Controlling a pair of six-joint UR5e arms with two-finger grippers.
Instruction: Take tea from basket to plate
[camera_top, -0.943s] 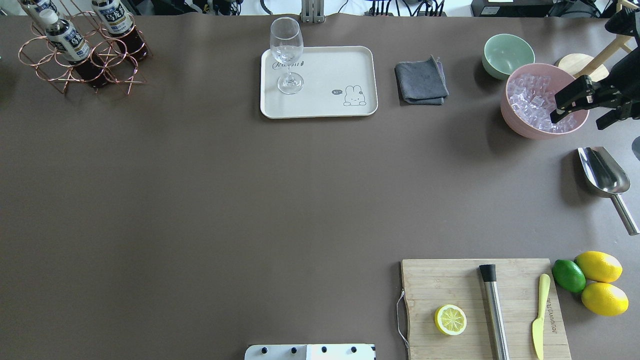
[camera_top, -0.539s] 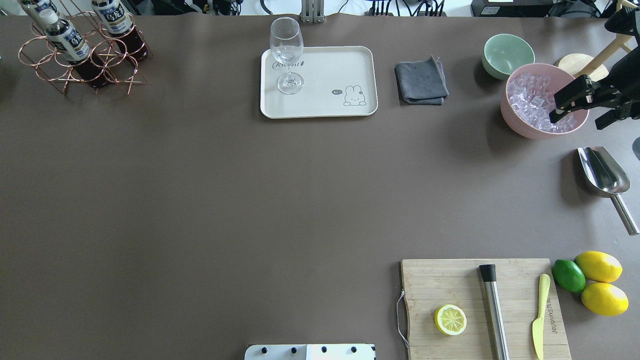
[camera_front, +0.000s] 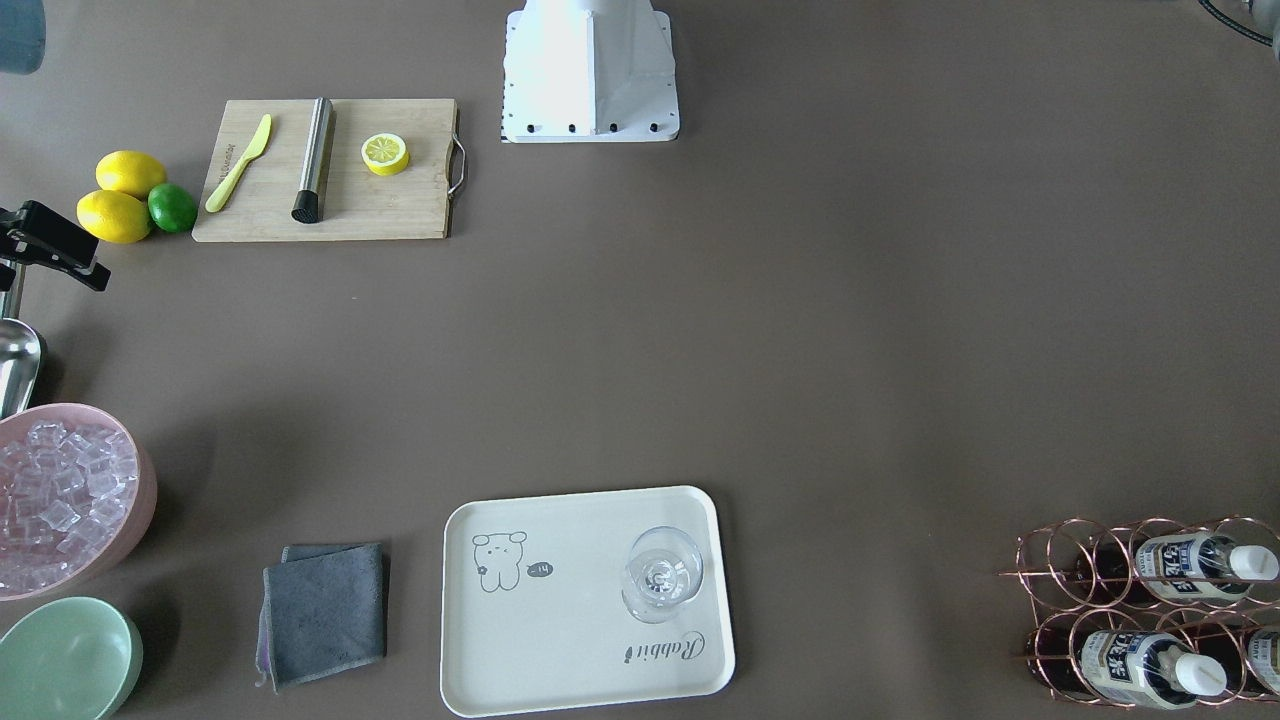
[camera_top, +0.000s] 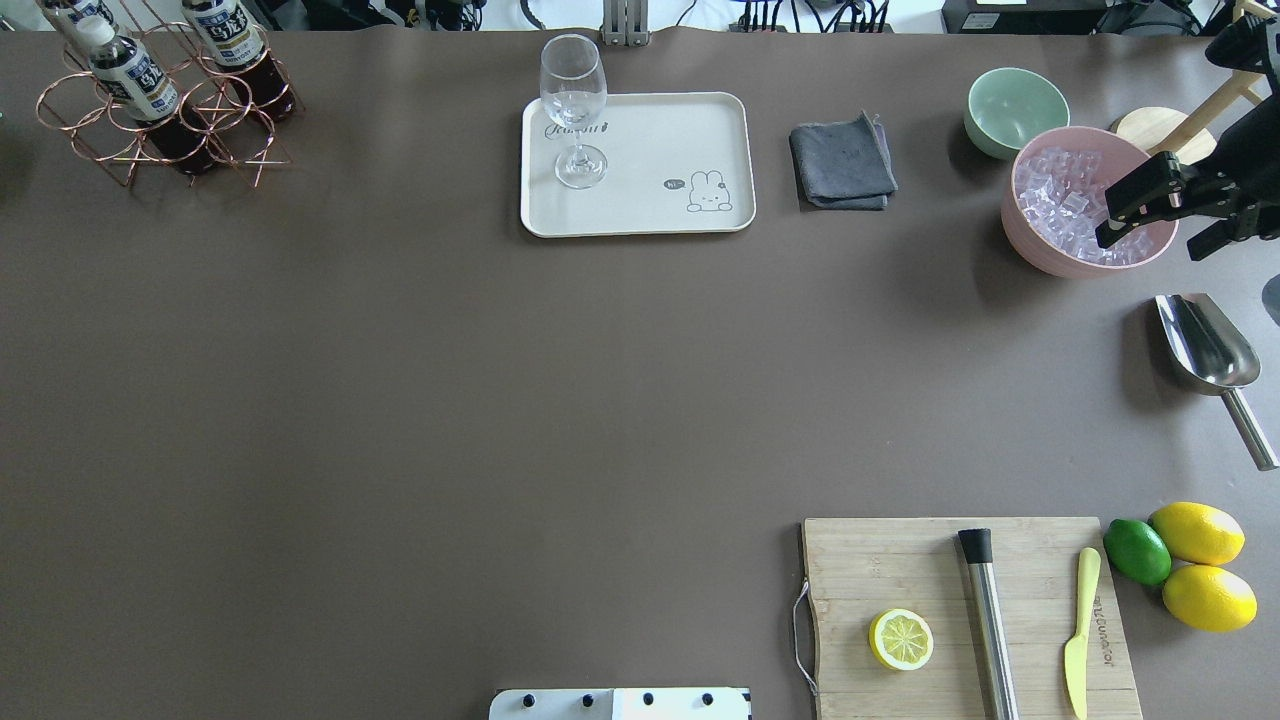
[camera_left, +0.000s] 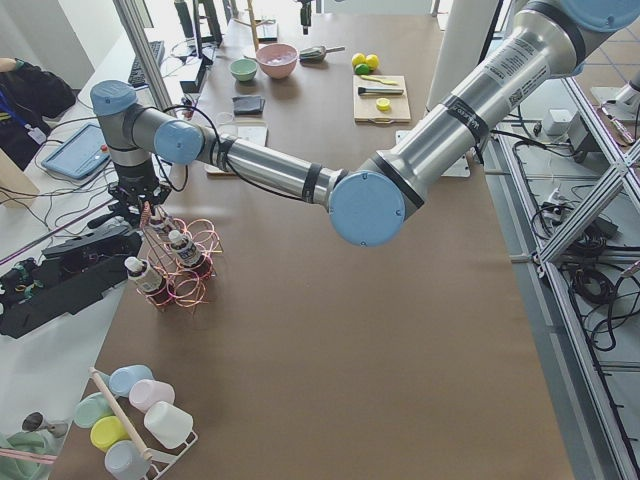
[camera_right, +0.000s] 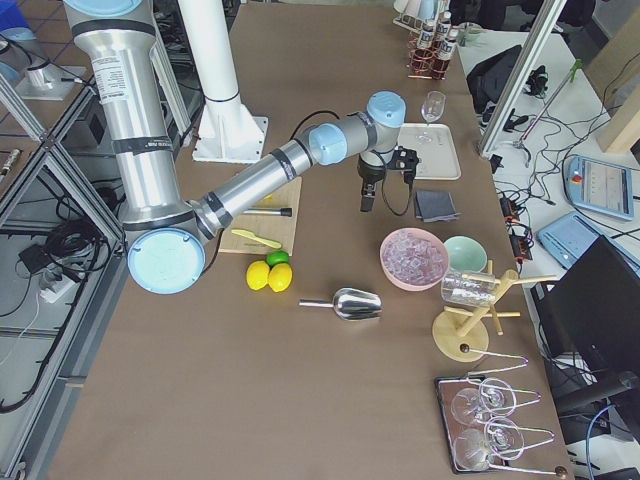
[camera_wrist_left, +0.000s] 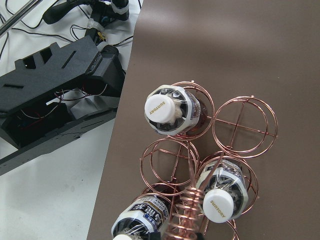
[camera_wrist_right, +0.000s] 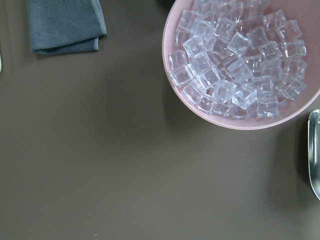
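Note:
Three tea bottles (camera_top: 130, 75) with white caps stand in the copper wire basket (camera_top: 215, 130) at the table's far left corner. The left wrist view looks straight down on their caps (camera_wrist_left: 162, 107) and the coiled handle (camera_wrist_left: 187, 215). My left gripper (camera_left: 140, 200) hangs just above the basket; it has just closed on the coiled handle. The cream plate (camera_top: 650, 200) lies at the far middle with a wine glass (camera_top: 575, 110) on its left part. My right gripper (camera_top: 1150, 243) is open and empty, high over the bare table beside the pink ice bowl (camera_top: 1030, 235).
A grey cloth (camera_top: 842, 165) lies right of the plate, then a mint bowl (camera_top: 1015, 105). A steel scoop (camera_top: 1205, 345) lies at the right edge. The cutting board (camera_top: 900, 570) with half lemon, muddler and knife, and whole citrus (camera_top: 1195, 535), sit near right.
My left gripper has closed on the basket's handle; my right gripper has drifted very slightly to the left over the bare table beside the pink bowl. The basket, bottles and plate stay put.

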